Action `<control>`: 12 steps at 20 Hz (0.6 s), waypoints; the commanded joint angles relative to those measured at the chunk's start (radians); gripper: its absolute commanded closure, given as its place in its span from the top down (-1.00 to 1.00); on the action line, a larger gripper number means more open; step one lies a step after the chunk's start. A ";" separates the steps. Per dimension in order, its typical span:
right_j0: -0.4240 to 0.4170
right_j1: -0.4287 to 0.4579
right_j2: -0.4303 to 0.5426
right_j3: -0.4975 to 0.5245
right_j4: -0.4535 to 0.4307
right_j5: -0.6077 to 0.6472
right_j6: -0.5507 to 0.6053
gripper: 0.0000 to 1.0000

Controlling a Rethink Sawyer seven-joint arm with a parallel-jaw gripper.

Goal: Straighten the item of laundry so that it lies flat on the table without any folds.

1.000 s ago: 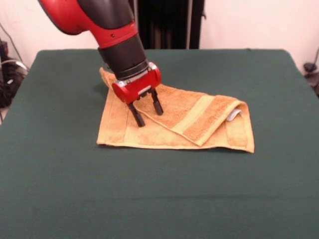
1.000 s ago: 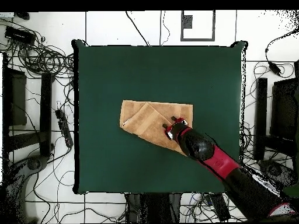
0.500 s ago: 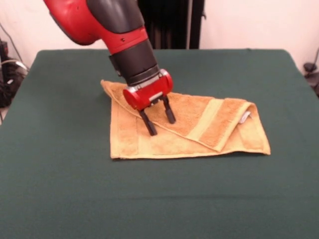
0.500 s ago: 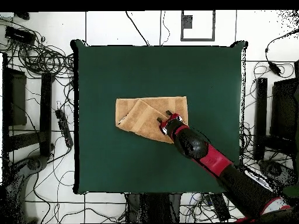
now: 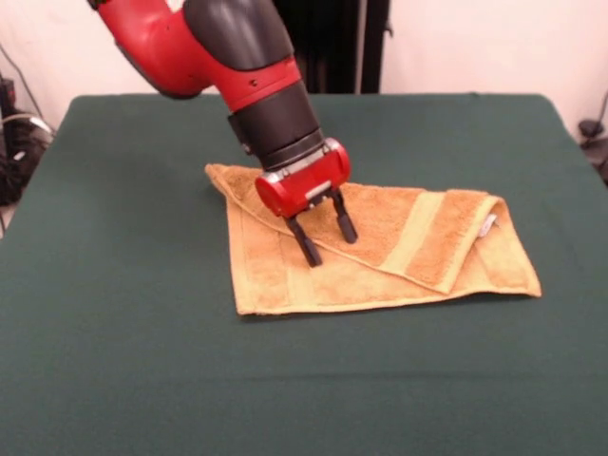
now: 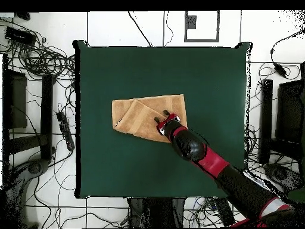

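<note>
Green table (image 5: 114, 380) holds a folded orange towel (image 5: 446, 247); the gripper (image 5: 325, 240), fingers spread, presses on it.

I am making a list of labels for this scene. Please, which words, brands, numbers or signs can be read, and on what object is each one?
None can be read.
The towel has a small white tag at its folded end: too small to read.
The gripper and the table show no text.
</note>
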 commanded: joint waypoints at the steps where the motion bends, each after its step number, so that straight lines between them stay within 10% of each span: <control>1: 0.072 0.090 0.086 -0.060 -0.016 0.006 0.257 1.00; 12: 0.271 -0.024 -0.152 -0.118 0.085 0.174 0.248 1.00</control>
